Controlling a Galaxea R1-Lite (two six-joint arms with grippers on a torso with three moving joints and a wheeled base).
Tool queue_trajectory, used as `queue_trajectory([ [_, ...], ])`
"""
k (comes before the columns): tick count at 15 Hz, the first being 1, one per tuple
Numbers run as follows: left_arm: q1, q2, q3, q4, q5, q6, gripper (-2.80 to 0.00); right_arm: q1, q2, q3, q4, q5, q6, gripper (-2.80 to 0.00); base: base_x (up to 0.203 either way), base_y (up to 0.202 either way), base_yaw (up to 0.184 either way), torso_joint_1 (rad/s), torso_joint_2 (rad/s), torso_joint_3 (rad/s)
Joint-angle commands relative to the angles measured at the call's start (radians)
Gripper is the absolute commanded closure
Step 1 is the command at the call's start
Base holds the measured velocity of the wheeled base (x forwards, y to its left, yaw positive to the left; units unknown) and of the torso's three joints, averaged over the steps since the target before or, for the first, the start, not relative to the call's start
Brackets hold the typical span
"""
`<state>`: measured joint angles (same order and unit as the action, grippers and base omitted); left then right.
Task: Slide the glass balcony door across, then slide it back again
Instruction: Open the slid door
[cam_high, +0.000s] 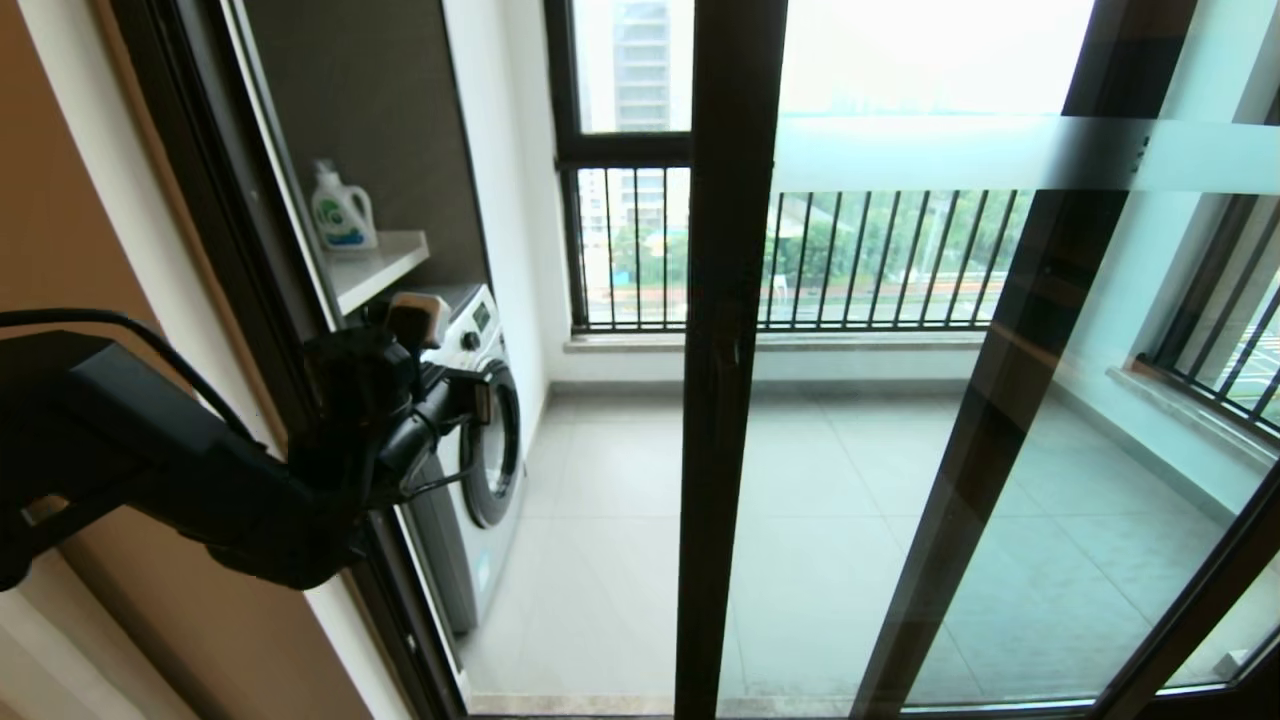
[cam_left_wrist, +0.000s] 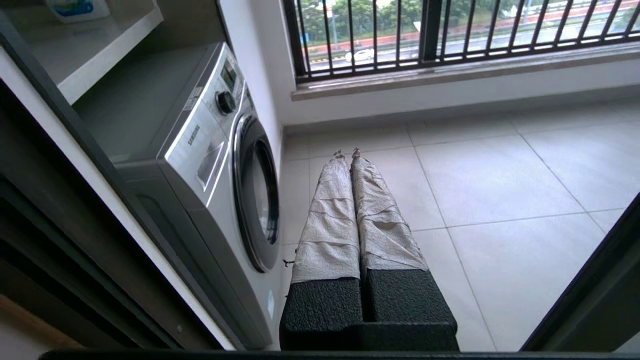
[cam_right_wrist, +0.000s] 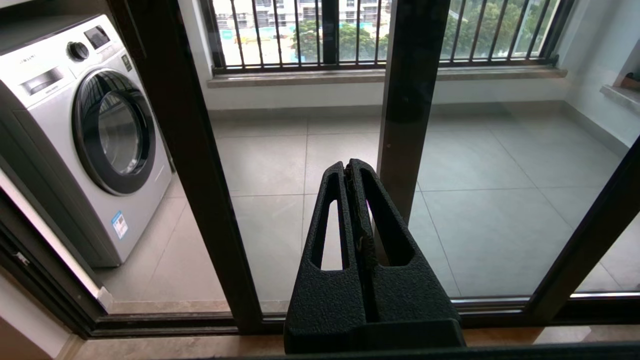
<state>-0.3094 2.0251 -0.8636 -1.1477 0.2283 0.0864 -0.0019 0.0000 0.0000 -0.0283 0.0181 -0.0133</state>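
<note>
The glass balcony door's dark leading stile (cam_high: 732, 300) stands upright mid-view, with its frosted band (cam_high: 950, 152) running off to the right. An open gap lies between that stile and the left jamb. My left gripper (cam_high: 420, 318) hangs in this gap near the jamb. Its tape-wrapped fingers are shut on nothing (cam_left_wrist: 346, 152) and point level out across the balcony, well apart from the door's edge (cam_left_wrist: 595, 280). My right gripper (cam_right_wrist: 350, 167) is out of the head view; it is shut and empty, held in front of the glass to the right of the leading stile (cam_right_wrist: 185, 150). I cannot make out the handle.
A silver washing machine (cam_high: 480, 430) (cam_left_wrist: 215, 150) (cam_right_wrist: 75, 125) sits just inside the balcony on the left, under a shelf (cam_high: 380, 262) holding a detergent bottle (cam_high: 340, 212). A second dark stile (cam_high: 1000, 400) overlaps behind the glass. The black-railed outer window (cam_high: 870, 260) closes the far side.
</note>
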Motion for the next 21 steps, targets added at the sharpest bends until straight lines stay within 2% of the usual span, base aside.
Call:
queue_trajectory([
  [1, 0.0, -0.138, 0.078, -0.008, -0.001, -0.002, 0.0, 0.0, -0.001, 0.012, -0.001, 0.0, 0.0, 0.0, 0.0, 0.0, 0.0, 0.0, 0.0, 0.0],
  [4, -0.001, -0.329, 0.185, 0.007, -0.003, -0.006, 0.0, 0.0, -0.002, 0.012, -0.001, 0.0, 0.0, 0.0, 0.0, 0.0, 0.0, 0.0, 0.0, 0.0],
  [7, -0.003, -0.597, 0.291, 0.098, -0.003, -0.022, 0.0, 0.0, 0.0, 0.012, -0.001, 0.0, 0.0, 0.0, 0.0, 0.0, 0.0, 0.0, 0.0, 0.0],
  [10, -0.003, -0.909, 0.323, 0.336, -0.003, -0.028, 0.0, 0.0, 0.0, 0.012, -0.001, 0.0, 0.0, 0.0, 0.0, 0.0, 0.0, 0.0, 0.0, 0.0],
  [13, 0.006, -1.214, 0.314, 0.687, -0.003, -0.03, 0.0, 0.0, 0.0, 0.012, -0.001, 0.0, 0.0, 0.0, 0.0, 0.0, 0.0, 0.0, 0.0, 0.0],
  [15, 0.082, -1.34, 0.313, 0.83, -0.003, -0.028, 0.0, 0.0, -0.002, 0.012, -0.001, 0.0, 0.0, 0.0, 0.0, 0.0, 0.0, 0.0, 0.0, 0.0],
  [16, 0.139, -1.374, 0.313, 0.862, 0.0, -0.026, 0.0, 0.002, -0.002, 0.012, -0.001, 0.0, 0.0, 0.0, 0.0, 0.0, 0.0, 0.0, 0.0, 0.0],
  [18, 0.221, -1.451, 0.328, 0.882, 0.001, -0.016, 0.0, 0.0, -0.001, 0.012, -0.001, 0.0, 0.0, 0.0, 0.0, 0.0, 0.0, 0.0, 0.0, 0.0],
  [21, 0.289, -1.603, 0.384, 0.929, -0.001, -0.005, 0.0, 0.0, 0.0, 0.012, -0.001, 0.0, 0.0, 0.0, 0.0, 0.0, 0.0, 0.0, 0.0, 0.0],
])
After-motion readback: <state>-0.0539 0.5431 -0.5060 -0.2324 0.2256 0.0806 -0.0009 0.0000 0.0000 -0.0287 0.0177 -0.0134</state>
